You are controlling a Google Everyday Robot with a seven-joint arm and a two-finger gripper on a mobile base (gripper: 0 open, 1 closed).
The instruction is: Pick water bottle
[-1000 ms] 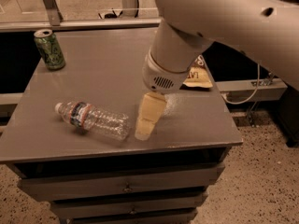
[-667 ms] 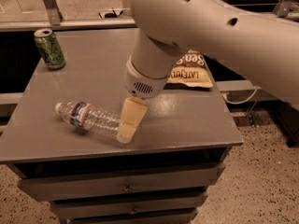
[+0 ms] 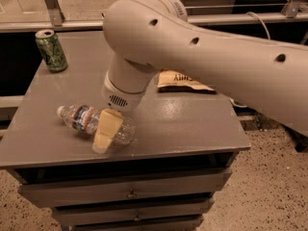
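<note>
Where the grey cabinet point(image 3: 192, 124) top nears its front edge, left of the middle, the water bottle point(image 3: 81, 120) lies on its side, its white cap pointing toward the cabinet's left edge and its clear ribbed body running toward the front. Its dark blue-and-red label sits close to the neck. Over that same front-left part of the cabinet top, the gripper point(image 3: 102, 146) reaches down from the arm's round wrist, and its pale cream end crosses the bottle's body, tip close to the cabinet's front edge. Whether the gripper is released or clenched on the bottle cannot be told from this view. The thick white arm point(image 3: 202, 57) stretches in from beyond the cabinet's right side and covers much of the top's middle. At the cabinet's back left corner a green drink can point(image 3: 51, 50) stands upright. A snack bag point(image 3: 183, 82) lies flat toward the back of the cabinet top, partly under the arm. Drawers point(image 3: 130, 194) fill the cabinet's front face.
</note>
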